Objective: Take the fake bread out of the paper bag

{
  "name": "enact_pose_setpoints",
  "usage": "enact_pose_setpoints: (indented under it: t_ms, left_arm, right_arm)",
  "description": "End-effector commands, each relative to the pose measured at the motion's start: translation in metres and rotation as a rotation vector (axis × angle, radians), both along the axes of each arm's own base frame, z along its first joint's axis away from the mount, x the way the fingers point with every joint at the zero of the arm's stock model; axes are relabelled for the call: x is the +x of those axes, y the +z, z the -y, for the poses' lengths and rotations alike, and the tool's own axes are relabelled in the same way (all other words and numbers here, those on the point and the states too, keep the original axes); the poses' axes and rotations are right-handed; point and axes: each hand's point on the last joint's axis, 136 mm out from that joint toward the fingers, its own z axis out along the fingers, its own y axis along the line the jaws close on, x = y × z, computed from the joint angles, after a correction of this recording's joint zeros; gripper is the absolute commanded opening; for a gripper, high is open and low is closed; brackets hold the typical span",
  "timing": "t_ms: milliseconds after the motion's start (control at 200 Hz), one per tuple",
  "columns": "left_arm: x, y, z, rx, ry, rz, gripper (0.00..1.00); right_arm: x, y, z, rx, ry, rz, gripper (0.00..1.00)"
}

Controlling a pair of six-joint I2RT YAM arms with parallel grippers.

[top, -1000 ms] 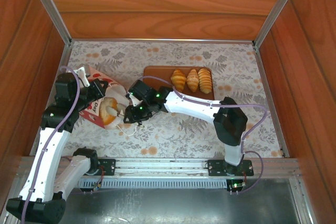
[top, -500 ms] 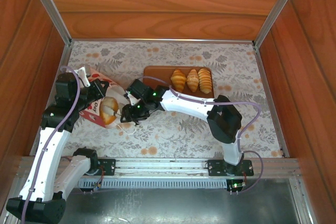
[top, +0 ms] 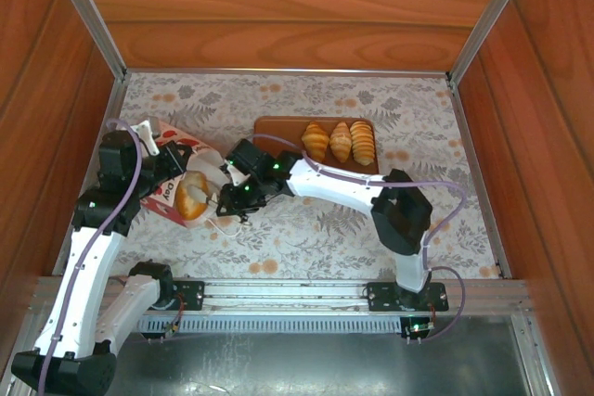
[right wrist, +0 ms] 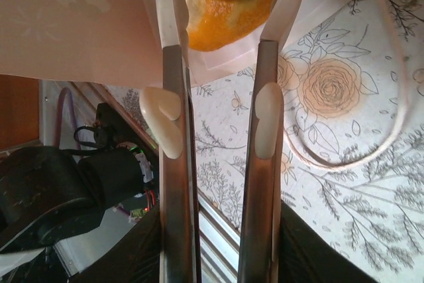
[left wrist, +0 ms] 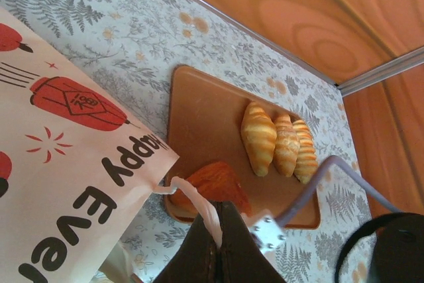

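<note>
paper bag point(top: 167, 194) is down on its side, mouth open toward the right arm. Left arm runs up alongside the bag with its wrist folded over the bag's top edge. left gripper point(left wrist: 216, 246) is fully closed, pinching the bag's cord handle point(left wrist: 197, 197). Right arm has its elbow bent well right of the bag and its forearm stretched low to the mouth. right gripper point(right wrist: 224, 38) jaws are narrow, clamped on one golden fake bread point(top: 192, 198) sitting in the bag mouth. Three croissants point(top: 340, 142) sit on the tray point(top: 278, 129), beyond the bag to its right.
</note>
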Motion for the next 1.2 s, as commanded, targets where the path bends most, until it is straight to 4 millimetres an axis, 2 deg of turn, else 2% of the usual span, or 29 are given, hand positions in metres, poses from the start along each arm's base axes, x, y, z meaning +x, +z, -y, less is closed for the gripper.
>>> enact_pose_setpoints:
  t_ms: [0,320,350,370,440,675,880,1035,1194]
  left_arm:
    - [0.0,0.003,-0.001,0.001,0.008,0.028,0.0]
    - [0.002,0.004,-0.001,0.003,0.007,0.026,0.0]
    - [0.002,0.003,0.0,0.004,0.007,0.024,0.0]
    - [0.002,0.004,0.0,0.004,0.005,0.025,0.0]
    - [0.003,0.004,0.0,0.004,0.005,0.023,0.0]
    - [0.005,0.002,-0.002,0.011,0.017,0.017,0.0]
    - [0.006,0.001,-0.005,0.017,0.037,0.018,0.0]
    - [0.006,0.001,-0.008,0.024,0.055,0.021,0.0]
    - [0.006,0.001,-0.009,0.023,0.056,0.02,0.0]
  right_arm:
    - [0.002,0.038,0.007,0.09,-0.002,0.06,0.24]
    - [-0.018,0.055,0.032,0.135,0.026,0.056,0.23]
    - [-0.02,0.051,0.034,0.13,0.031,0.048,0.23]
    - [-0.023,0.063,0.037,0.157,0.034,0.058,0.24]
    - [-0.029,0.07,0.045,0.172,0.043,0.058,0.24]
    - [-0.036,0.081,0.09,0.151,-0.006,0.108,0.23]
    - [-0.025,0.087,0.132,0.128,-0.116,0.139,0.22]
    - [-0.01,0.094,0.155,0.128,-0.193,0.159,0.22]
    - [0.019,0.099,0.171,0.15,-0.317,0.186,0.22]
